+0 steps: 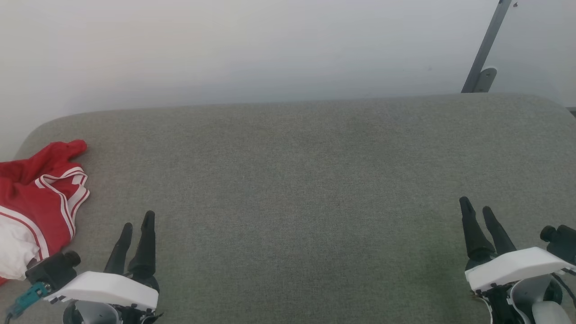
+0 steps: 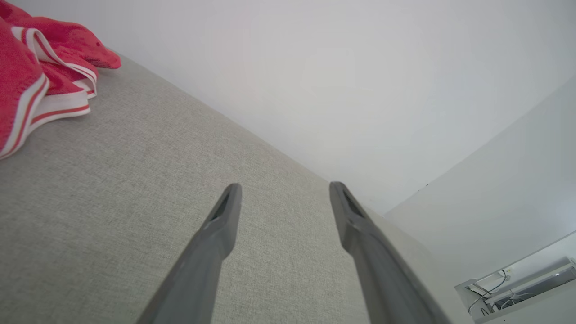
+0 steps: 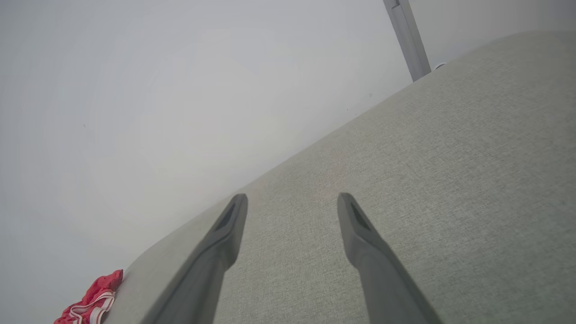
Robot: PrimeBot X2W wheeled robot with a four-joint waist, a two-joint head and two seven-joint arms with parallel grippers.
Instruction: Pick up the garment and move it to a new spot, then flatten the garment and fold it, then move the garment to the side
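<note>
One wide surface (image 1: 315, 189), one crumpled garment (image 1: 40, 198), nothing held

A pale, bare wall (image 1: 225, 45) takes up the whole top of the head view. Below it the surface, covered in grey woven fabric and rounded at its far corners, runs from side to side.

The garment lies bunched at the far left edge of that surface, partly cut off by the frame. Red cloth sits uppermost, red-and-white striped trim curls through the folds, and a white patch lies nearest the robot. No print can be made out. The left wrist view has it in the upper left corner (image 2: 27, 58), and the right wrist view has it far off at the bottom left (image 3: 92, 301).

The left gripper (image 1: 138, 220) hovers at the lower left, just beside the garment but apart from it. Its wrist view shows its fingers (image 2: 220, 225) spread wide with only grey fabric between them. The right gripper (image 1: 475, 205) is at the lower right, well apart from the garment, equally spread and empty in its own view (image 3: 292, 198).

A slim grey metal post (image 1: 488, 45) leans against the wall behind the right far corner.
</note>
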